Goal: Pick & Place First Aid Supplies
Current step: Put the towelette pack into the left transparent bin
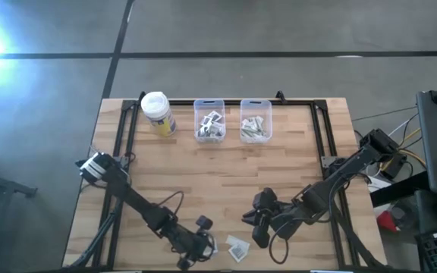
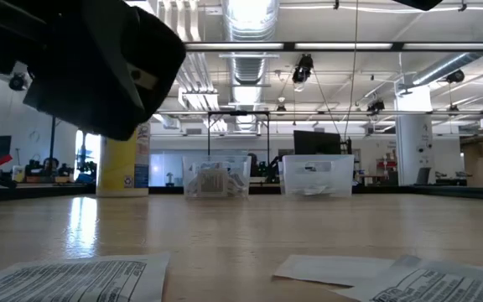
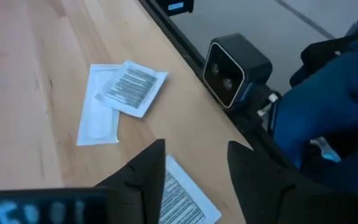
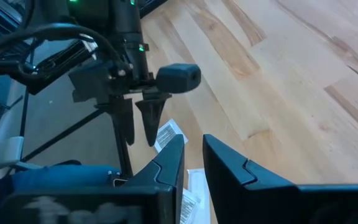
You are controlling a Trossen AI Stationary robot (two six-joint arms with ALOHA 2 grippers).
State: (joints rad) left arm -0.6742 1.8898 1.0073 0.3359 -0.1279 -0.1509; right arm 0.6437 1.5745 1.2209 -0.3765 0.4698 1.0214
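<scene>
This is a large open laboratory or workshop hall. The low view shows exposed ceiling ducts [image 2: 250,63], long lamp strips [image 2: 325,46] and a white column [image 2: 411,149] at the right of the frame. The high view shows a wooden table [image 1: 226,174] standing on a grey concrete floor [image 1: 279,30].

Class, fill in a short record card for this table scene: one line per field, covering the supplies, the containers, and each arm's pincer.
Loose supplies: white packets on the table's near edge
Bins: two clear bins at the far side, both holding packets
Other container: yellow container beside the bins
Left pincer: open, above a printed packet, nothing held
Right pincer: narrow gap, nothing held, near the same packets
</scene>
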